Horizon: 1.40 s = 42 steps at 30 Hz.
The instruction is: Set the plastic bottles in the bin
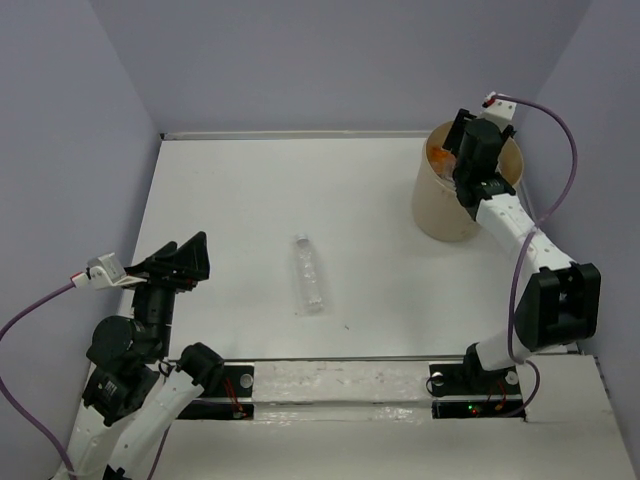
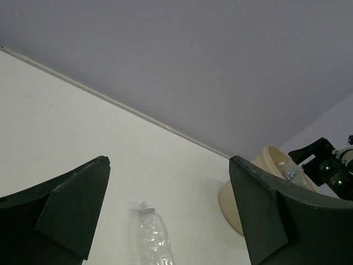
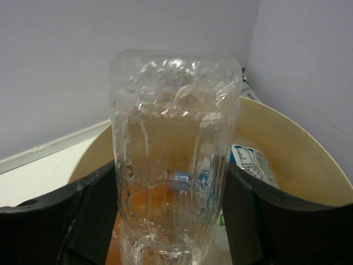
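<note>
Near edge: left arm folded low at the left corner, its end effector [image 1: 203,260] released, fingers [image 2: 71,212] spread wide with nothing between them, hovering above the table [image 1: 230,200] and facing out across it. Just beyond, mid-table: one clear bottle [image 1: 309,275] lying on its side, long axis running near to far, apart from both arms. The left wrist view shows its white cap [image 2: 146,207] end. Right arm stretched from its base at the near right all the way to the far right corner. There stands the bin [image 1: 445,215], upright, tan, close to the back and right walls. Right end effector [image 3: 171,176] hangs over the bin's mouth, pointing nearly level across it. The right wrist view shows a ribbed bottle [image 3: 174,138], clear, between its fingers [image 3: 88,221], one finger against each side. Cannot tell whether they are clenched on it or letting go. The ribbed bottle sits above the bin's opening, its end toward the camera. Deeper inside the bin: a bottle with a white label and blue print [image 3: 252,164], leaning on the right inner wall, and an orange label [image 1: 437,154] low by the left rim, too blurred through the plastic to make out further. Beyond the bin, pale lilac walls.
</note>
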### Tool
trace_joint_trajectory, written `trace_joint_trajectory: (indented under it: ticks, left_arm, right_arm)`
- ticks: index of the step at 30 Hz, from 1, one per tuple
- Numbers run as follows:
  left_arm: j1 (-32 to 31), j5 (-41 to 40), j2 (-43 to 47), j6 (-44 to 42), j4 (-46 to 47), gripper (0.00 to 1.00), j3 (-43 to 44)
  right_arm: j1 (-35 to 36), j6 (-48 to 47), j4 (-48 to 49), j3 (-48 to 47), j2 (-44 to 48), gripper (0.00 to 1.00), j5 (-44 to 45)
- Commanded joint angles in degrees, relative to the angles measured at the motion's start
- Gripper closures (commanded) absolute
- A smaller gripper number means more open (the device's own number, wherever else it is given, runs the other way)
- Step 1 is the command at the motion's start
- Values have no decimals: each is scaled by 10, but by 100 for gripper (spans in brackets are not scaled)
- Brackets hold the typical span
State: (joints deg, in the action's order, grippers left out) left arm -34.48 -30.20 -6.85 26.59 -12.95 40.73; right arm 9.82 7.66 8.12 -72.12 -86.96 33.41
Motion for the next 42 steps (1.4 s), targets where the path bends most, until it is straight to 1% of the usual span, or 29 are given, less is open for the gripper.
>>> trace_joint_trajectory:
  ticks: [1,3,5,8,10,14,16,18,19,21,22,24,25,28,29,30,33,35,37,38,39,40,42]
  left_arm:
    - [6,9,-7,-11,32,1,-6]
    - [7,11,-7,-11,32,1,-6]
    - [7,12,-7,-11,33,1,-7]
    - [8,14,-7,-11,33,1,-6]
    - [8,14,-6,-12,33,1,-6]
    - [8,12,-3,-11,33,1,-7]
    - [9,12,-4,-12,33,1,-7]
    - [9,12,-4,-13,33,1,-7]
    - [9,12,-5,-13,33,1,-6]
    - [9,11,-5,-13,32,1,-6]
    - [9,10,-6,-14,32,1,-6]
    - [9,8,-6,-14,31,1,-5]
    - [9,7,-5,-13,30,1,-6]
    - [9,4,-5,-13,30,1,-7]
    - [9,4,-6,-14,30,1,-6]
    - [9,4,-9,-13,30,1,-7]
    - [9,7,-16,-14,31,1,-6]
    - [9,10,-21,-14,32,1,-5]
    - [11,11,-21,-14,32,1,-5]
    - [12,11,-19,-14,32,1,-5]
    - [13,10,-18,-14,32,1,-5]
    - [13,8,-14,-15,32,1,-5]
    - [13,5,-12,-15,31,1,-5]
  right_arm:
    - [2,25,3,1,49,18,-21]
    - [2,30,-20,-4,61,11,-23]
    - [2,34,-45,-17,74,8,-33]
    - [2,41,-73,-32,89,7,-47]
    - [2,57,-111,-45,105,7,-70]
    - [32,77,-142,-34,142,7,-101]
    - [74,82,-161,-22,160,8,-132]
    - [120,69,-169,-13,166,8,-138]
    - [176,64,-176,-4,168,8,-126]
    - [228,58,-180,5,165,8,-124]
    - [273,60,-181,14,157,9,-129]
    - [314,61,-186,22,141,9,-146]
    - [351,67,-194,25,117,7,-142]
    - [396,68,-207,27,71,5,-77]
    - [405,67,-208,27,71,5,-48]
    - [405,67,-212,25,60,5,3]
    - [405,51,-215,5,75,5,47]
    - [405,34,-214,-9,88,6,55]
    - [405,14,-217,-21,101,8,47]
    - [405,11,-221,-23,101,11,40]
    - [405,12,-243,-26,98,11,21]
    - [405,28,-267,-33,85,9,-42]
    - [411,46,-281,-35,62,4,-109]
